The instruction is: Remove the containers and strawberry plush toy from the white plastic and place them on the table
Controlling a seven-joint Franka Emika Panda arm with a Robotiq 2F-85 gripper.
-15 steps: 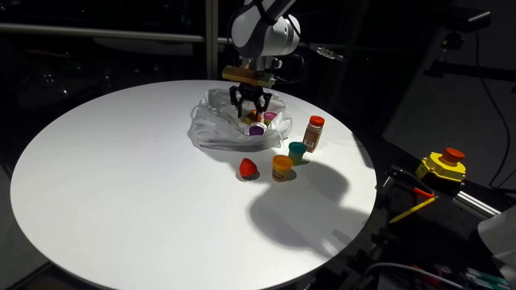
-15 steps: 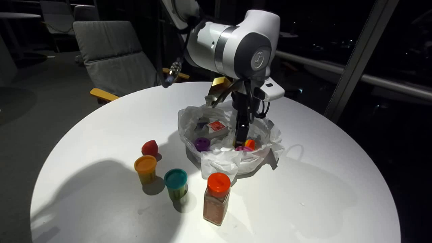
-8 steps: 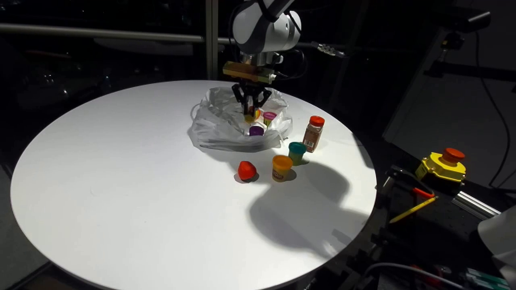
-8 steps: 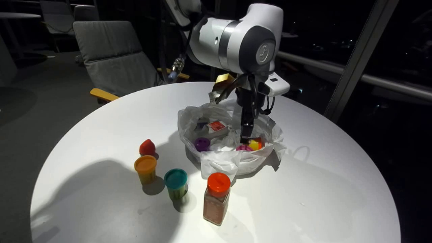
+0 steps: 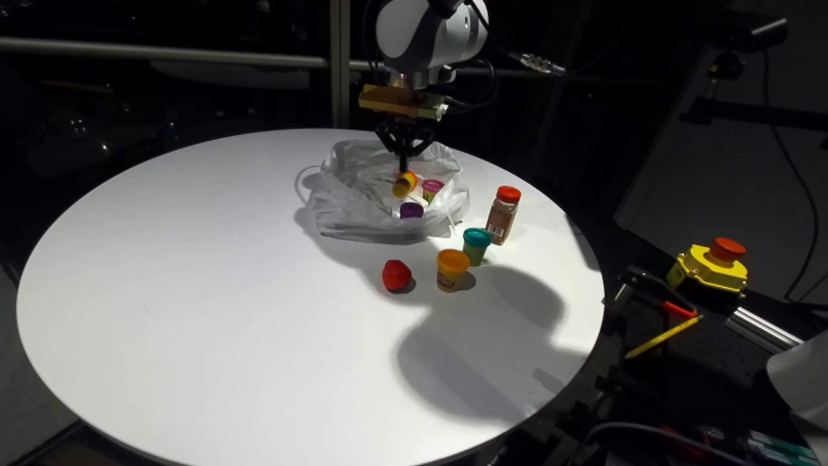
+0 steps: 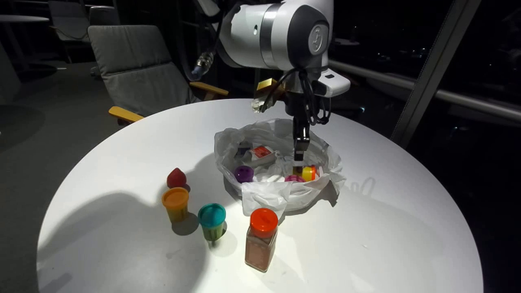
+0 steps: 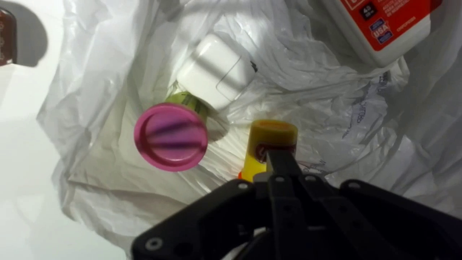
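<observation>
Pressed together over white plastic (image 5: 352,215), the gripper (image 5: 403,167) seems clear of the yellow tub (image 6: 306,173) and pink lid (image 7: 170,137).

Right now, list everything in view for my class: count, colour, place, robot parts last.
table: one, white, beneath bag
bag: one, translucent white, on table
strawberry plush: one, red, on table
orange tub: one, orange, on table
teal tub: one, teal and green, on table
jar: one, red and brown, on table
yellow tub: one, yellow, lying in bag
pink tub: one, pink and green, in bag
purple container: one, purple, in bag
white container: one, white, in bag
box: one, white and red, in bag
push button: one, yellow and red, beyond table
pencil: one, yellow, beyond table
metal strip: one, silver, beyond table
chairs: at least three, grey, background
arm: one, white and grey, above bag
gripper: one, black, shut, above yellow tub
</observation>
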